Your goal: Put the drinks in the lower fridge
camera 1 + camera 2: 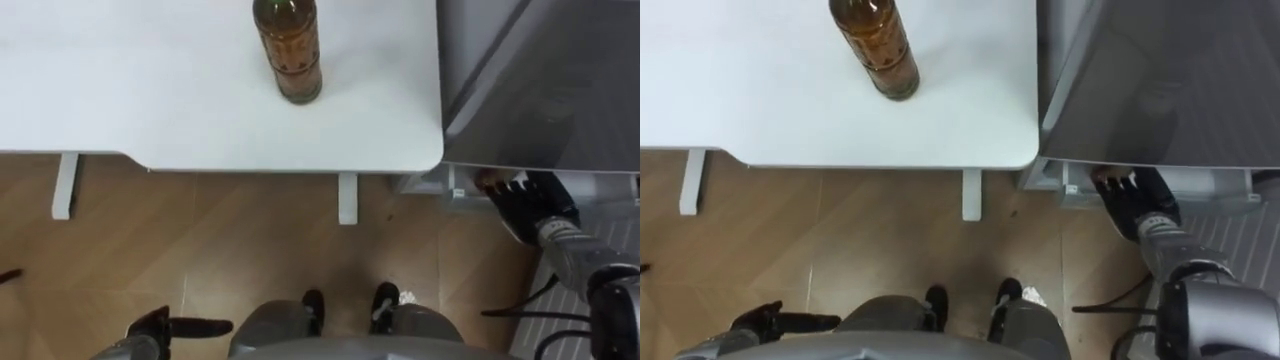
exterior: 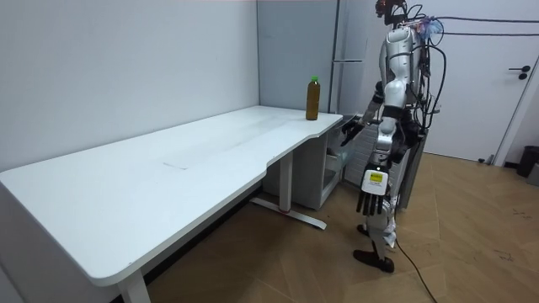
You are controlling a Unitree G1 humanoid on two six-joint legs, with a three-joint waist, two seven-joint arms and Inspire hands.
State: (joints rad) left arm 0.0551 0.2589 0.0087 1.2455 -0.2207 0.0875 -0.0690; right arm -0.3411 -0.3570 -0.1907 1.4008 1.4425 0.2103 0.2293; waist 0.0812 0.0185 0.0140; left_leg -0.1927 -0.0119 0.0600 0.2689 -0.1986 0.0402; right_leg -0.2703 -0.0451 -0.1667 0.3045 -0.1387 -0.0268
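Observation:
A bottle of amber drink (image 1: pixel 289 50) stands upright on the white table (image 1: pixel 150 100), near its right end; in the room view the bottle (image 2: pixel 312 98) has a green cap. The grey fridge (image 1: pixel 540 80) stands just right of the table. My right hand (image 1: pixel 522 205) is stretched out low at the fridge's front, with straight fingers touching the pale edge (image 1: pixel 450 187) below the grey door and nothing in it. My left hand (image 1: pixel 180 326) hangs relaxed and empty by my side, low at the left. In the room view I stand upright at the table's far end, facing the fridge (image 2: pixel 320 172).
White table legs (image 1: pixel 347 198) come down to the wooden floor (image 1: pixel 230 240) in front of me. The table's rounded corner (image 1: pixel 432 150) sits close to the fridge, leaving a narrow gap. A wall runs behind the table (image 2: pixel 126 76).

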